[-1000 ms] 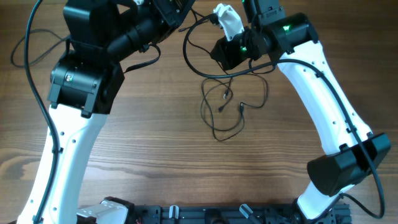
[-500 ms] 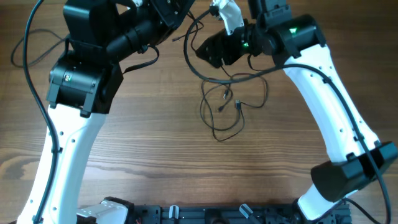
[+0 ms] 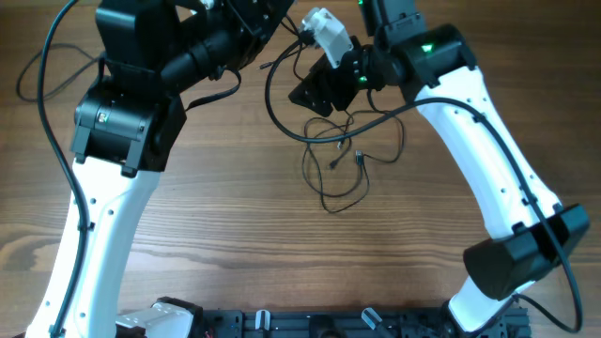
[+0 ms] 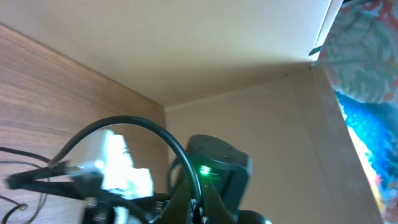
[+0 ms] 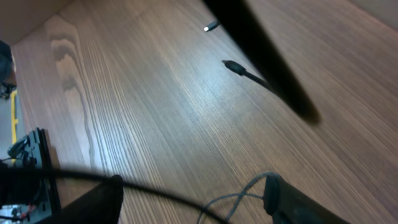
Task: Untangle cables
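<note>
Cables point(image 3: 331, 132): we see thin black strands lying loose on the wooden tabletop point(image 3: 225, 235), between the two arms and toward the far edge. One loop rises toward the claws.
Plugs point(image 3: 360, 159): two small ends lie near each other among the strands.
Right claw point(image 5: 194, 184): fingers stand wide apart, well above the wood, with one thin strand crossing the gap.
Left claw point(image 3: 274, 13): closed tight at the far edge of the overhead view. We cannot tell whether it pinches a strand.
Green light point(image 3: 428, 42): glows on the right arm.
</note>
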Controlling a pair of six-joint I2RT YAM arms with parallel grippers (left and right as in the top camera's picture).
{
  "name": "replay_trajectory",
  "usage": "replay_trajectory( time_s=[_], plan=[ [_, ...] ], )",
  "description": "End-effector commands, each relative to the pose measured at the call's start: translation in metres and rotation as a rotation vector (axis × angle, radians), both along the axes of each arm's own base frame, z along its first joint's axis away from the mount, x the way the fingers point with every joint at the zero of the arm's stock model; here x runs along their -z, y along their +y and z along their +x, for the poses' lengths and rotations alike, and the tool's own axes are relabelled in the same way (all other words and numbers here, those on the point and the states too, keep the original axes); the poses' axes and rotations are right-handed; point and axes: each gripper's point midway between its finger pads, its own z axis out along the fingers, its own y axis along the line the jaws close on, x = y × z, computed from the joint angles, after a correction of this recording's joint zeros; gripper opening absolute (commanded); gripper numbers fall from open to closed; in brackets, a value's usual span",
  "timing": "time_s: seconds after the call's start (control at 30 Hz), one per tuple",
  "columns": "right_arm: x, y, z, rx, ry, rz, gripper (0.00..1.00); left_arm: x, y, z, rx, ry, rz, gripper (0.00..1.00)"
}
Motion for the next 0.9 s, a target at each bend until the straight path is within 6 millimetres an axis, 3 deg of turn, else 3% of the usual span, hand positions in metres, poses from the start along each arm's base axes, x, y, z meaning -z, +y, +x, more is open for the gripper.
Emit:
replay_trajectory(
  time_s=[0.0,0.03,0.07,0.13,0.33,0.4,0.43,0.57,0.67,0.77,0.87],
  plan=[
    [0.017,0.007,0.0,-0.032,0.03,-0.001,0.64,-0.014,0.007,-0.002,-0.02,-0.008,-0.04,0.04],
    [0.017,0.007,0.001,-0.031,0.03,-0.001,0.61,-0.014,0.009,0.0,-0.026,-0.008,-0.04,0.04],
    [0.017,0.007,0.001,-0.031,0.03,-0.001,0.5,-0.014,0.012,0.001,-0.033,-0.008,-0.04,0.04],
    [0.017,0.006,0.001,-0.027,0.034,0.0,0.05,-0.014,0.018,0.004,-0.05,-0.008,-0.04,0.04],
    [0.011,0.008,0.003,0.052,0.091,0.036,0.04,-0.002,0.033,0.009,-0.088,0.032,-0.017,0.04],
    [0.003,0.01,0.003,0.078,0.109,0.071,0.04,0.006,0.039,0.011,-0.115,0.062,0.001,0.1],
    [-0.005,0.012,0.001,0.08,0.11,0.099,0.04,0.011,0.043,0.013,-0.131,0.062,0.028,0.2],
    [-0.049,0.014,-0.006,0.118,0.094,0.21,0.04,0.037,0.064,0.019,-0.235,0.094,0.163,0.42],
    [-0.084,0.011,-0.014,0.164,0.083,0.288,0.04,0.059,0.08,0.019,-0.309,0.156,0.248,0.8],
    [-0.113,0.008,-0.023,0.207,0.099,0.365,0.05,0.08,0.092,0.015,-0.347,0.215,0.329,0.96],
    [-0.139,0.01,-0.034,0.234,0.178,0.469,0.04,0.099,0.105,0.011,-0.395,0.281,0.402,1.0]
  ],
)
